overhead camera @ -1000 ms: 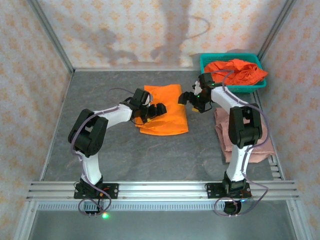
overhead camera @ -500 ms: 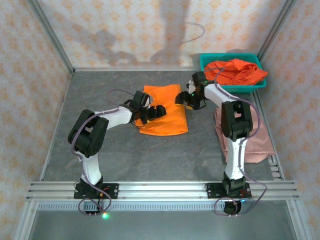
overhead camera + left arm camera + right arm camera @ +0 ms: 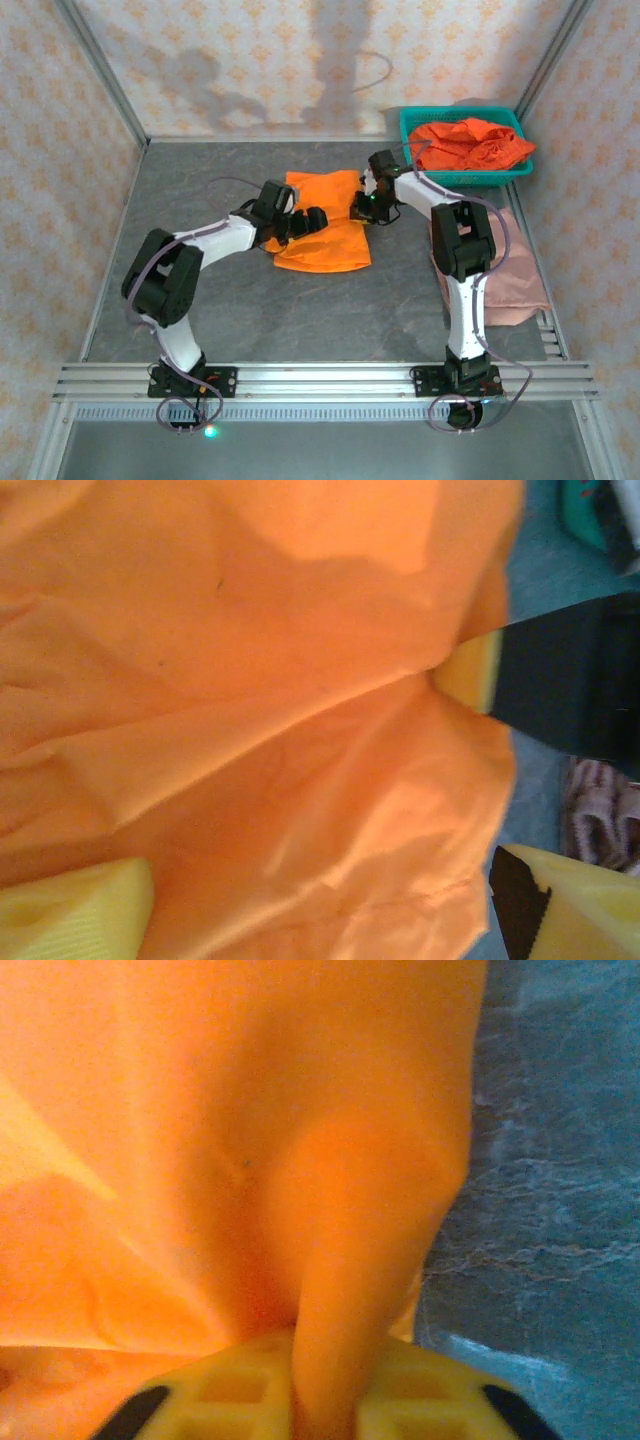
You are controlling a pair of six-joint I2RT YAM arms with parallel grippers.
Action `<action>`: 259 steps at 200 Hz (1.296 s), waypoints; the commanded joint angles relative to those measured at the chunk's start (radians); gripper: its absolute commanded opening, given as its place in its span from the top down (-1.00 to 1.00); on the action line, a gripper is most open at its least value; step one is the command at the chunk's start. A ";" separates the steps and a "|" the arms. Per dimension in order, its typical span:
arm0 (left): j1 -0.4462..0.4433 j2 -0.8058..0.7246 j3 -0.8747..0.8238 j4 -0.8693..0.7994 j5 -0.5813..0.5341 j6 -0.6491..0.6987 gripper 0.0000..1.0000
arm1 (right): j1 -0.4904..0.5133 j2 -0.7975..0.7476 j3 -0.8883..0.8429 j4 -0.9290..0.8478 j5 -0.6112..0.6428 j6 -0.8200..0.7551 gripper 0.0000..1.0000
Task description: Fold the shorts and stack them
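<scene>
Orange shorts (image 3: 330, 245) lie on the grey table (image 3: 300, 310), their right edge pinched between the closed fingers of the right gripper (image 3: 361, 207), while the left gripper (image 3: 308, 221) sits spread wide over their left part.

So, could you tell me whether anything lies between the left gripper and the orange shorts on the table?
Nothing visible does. The left gripper hangs open right over the orange shorts, with bare cloth between its fingers, and the right gripper is shut on the cloth's right edge.
</scene>
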 commanded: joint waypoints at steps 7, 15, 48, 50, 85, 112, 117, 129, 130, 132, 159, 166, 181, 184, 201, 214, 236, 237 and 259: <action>-0.007 -0.192 -0.004 -0.040 -0.122 0.071 -0.77 | 0.009 -0.053 -0.023 -0.054 0.162 -0.005 0.93; -0.012 -0.243 -0.007 -0.057 -0.160 0.096 -0.78 | 0.011 -0.078 -0.030 -0.075 0.207 -0.014 1.00; -0.029 -0.427 -0.025 -0.119 -0.279 0.206 -0.81 | 0.018 -0.210 -0.062 -0.201 0.392 -0.047 1.00; -0.030 -0.437 -0.026 -0.121 -0.285 0.211 -0.82 | 0.018 -0.218 -0.063 -0.213 0.402 -0.049 1.00; -0.043 -0.556 -0.030 -0.206 -0.376 0.293 -0.85 | 0.017 -0.356 -0.091 -0.384 0.607 -0.096 1.00; -0.049 -0.612 -0.034 -0.269 -0.434 0.326 -1.00 | 0.018 -0.455 -0.116 -0.474 0.731 -0.104 1.00; -0.051 -0.622 -0.035 -0.277 -0.446 0.329 -1.00 | 0.018 -0.469 -0.118 -0.490 0.753 -0.105 1.00; -0.054 -0.639 -0.039 -0.299 -0.462 0.336 -1.00 | 0.017 -0.500 -0.116 -0.529 0.799 -0.103 1.00; -0.055 -0.641 -0.038 -0.301 -0.464 0.337 -1.00 | 0.017 -0.502 -0.116 -0.533 0.803 -0.104 1.00; -0.057 -0.643 -0.039 -0.304 -0.469 0.338 -1.00 | 0.017 -0.506 -0.115 -0.538 0.810 -0.104 1.00; -0.079 -0.673 -0.041 -0.353 -0.551 0.353 -1.00 | 0.018 -0.559 -0.104 -0.608 0.889 -0.099 1.00; -0.086 -0.676 -0.037 -0.369 -0.582 0.353 -1.00 | 0.018 -0.567 -0.099 -0.626 0.906 -0.097 1.00; -0.099 -0.674 -0.024 -0.412 -0.660 0.333 -1.00 | 0.019 -0.579 -0.090 -0.660 0.947 -0.092 1.00; -0.100 -0.673 -0.019 -0.421 -0.672 0.328 -1.00 | 0.019 -0.579 -0.090 -0.666 0.958 -0.092 1.00; -0.102 -0.659 -0.013 -0.435 -0.681 0.332 -1.00 | 0.019 -0.580 -0.081 -0.703 1.009 -0.092 1.00; -0.102 -0.651 -0.024 -0.418 -0.671 0.336 -1.00 | 0.018 -0.577 -0.072 -0.729 1.045 -0.091 1.00; -0.104 -0.651 -0.061 -0.358 -0.633 0.336 -1.00 | 0.019 -0.580 -0.058 -0.751 1.115 -0.101 1.00; -0.104 -0.651 -0.062 -0.355 -0.632 0.335 -1.00 | 0.019 -0.579 -0.057 -0.752 1.117 -0.101 1.00; -0.106 -0.649 -0.069 -0.338 -0.613 0.331 -1.00 | 0.019 -0.576 -0.030 -0.769 1.140 -0.109 1.00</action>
